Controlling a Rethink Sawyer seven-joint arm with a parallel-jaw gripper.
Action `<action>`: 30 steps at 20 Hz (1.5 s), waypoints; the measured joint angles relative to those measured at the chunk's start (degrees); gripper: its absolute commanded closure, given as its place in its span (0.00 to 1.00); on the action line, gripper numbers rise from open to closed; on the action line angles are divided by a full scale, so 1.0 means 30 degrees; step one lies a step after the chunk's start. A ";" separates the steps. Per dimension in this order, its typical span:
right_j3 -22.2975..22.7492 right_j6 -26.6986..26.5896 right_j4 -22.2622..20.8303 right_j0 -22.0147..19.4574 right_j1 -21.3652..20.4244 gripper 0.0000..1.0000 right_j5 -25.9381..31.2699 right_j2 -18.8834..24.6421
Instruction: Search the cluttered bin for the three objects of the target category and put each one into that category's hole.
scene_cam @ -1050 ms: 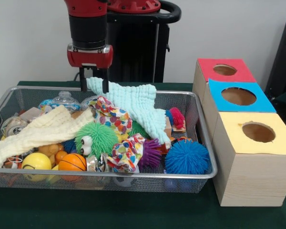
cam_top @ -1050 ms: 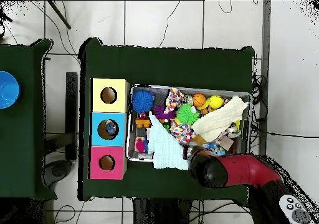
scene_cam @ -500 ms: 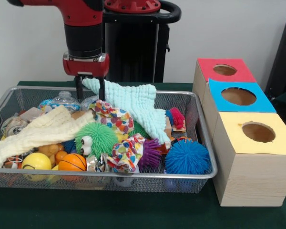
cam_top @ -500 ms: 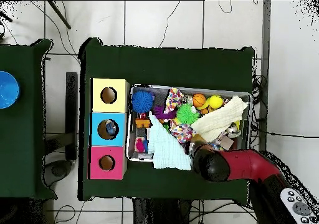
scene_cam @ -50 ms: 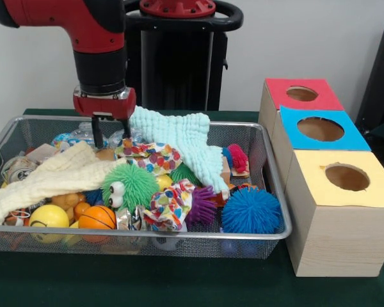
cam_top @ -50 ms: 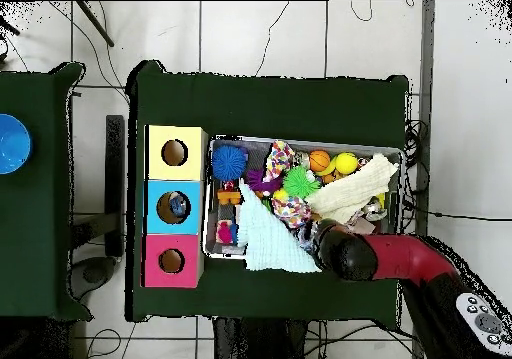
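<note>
Two camera views of one scene. The front view sits close and low, above a green surface (scene_cam @ -50 ms: 179, 288), looking down at a slant across a wire bin (scene_cam @ -50 ms: 269, 185) toward the robot, with three coloured boxes (scene_cam @ -50 ms: 336, 211) at the right. The overhead view looks straight down from high up, far enough to take in floor tiles around the surface (cam_top @ -50 ms: 270, 105). Both share the bin (cam_top @ -50 ms: 211, 247) and boxes (cam_top @ -50 ms: 175, 206), which here lie left of the bin.

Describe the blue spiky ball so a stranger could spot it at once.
Look in the wire basket left of the three wooden boxes. The blue spiky ball sits in its front corner nearest the yellow-topped box. It is the only solid blue, bristly ball; the green spiky ball has eyes.
</note>
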 measured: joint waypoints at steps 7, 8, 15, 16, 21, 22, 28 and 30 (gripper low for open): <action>-0.0441 0.0000 -0.0353 -0.0026 0.0402 0.00 0.0000 0.0002; -0.0463 0.0000 -0.0392 -0.0026 0.0443 0.00 0.0000 0.0002; -0.0530 0.0000 -0.0451 -0.0043 0.0698 0.00 0.0000 0.0002; -0.0559 0.0000 -0.0451 -0.0046 0.0734 0.00 0.0000 0.0002; -0.0593 0.0000 -0.0454 -0.0045 0.0777 0.00 0.0000 0.0002; -0.0590 0.0000 -0.0454 -0.0037 0.0759 0.00 0.0000 0.0002; -0.0582 0.0000 -0.0454 0.0314 -0.0117 0.00 0.0002 0.0002; -0.0579 0.0000 -0.0454 0.0448 -0.0459 0.00 0.0004 -0.0001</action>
